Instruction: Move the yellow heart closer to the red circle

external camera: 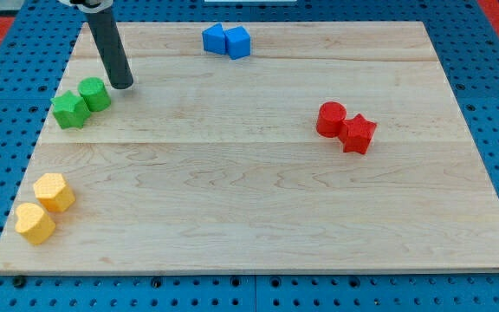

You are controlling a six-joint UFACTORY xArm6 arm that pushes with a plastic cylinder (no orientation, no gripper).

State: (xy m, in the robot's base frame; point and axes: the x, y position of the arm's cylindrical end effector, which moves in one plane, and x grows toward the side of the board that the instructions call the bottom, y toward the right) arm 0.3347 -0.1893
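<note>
Two yellow blocks lie close together at the view's bottom left: one (55, 191) above and a little right of the other (35, 223). I cannot tell which of them is the heart. The red circle (330, 119) sits right of centre, touching a red star (358, 133) at its lower right. My tip (123, 85) rests on the board at the view's top left, just right of a green circle (94, 94). It is far above the yellow blocks and far left of the red circle.
A green star (69, 109) touches the green circle on its lower left. A blue triangle (214, 38) and a blue cube (237, 42) sit together near the board's top edge. The wooden board (249, 199) lies on a blue pegboard.
</note>
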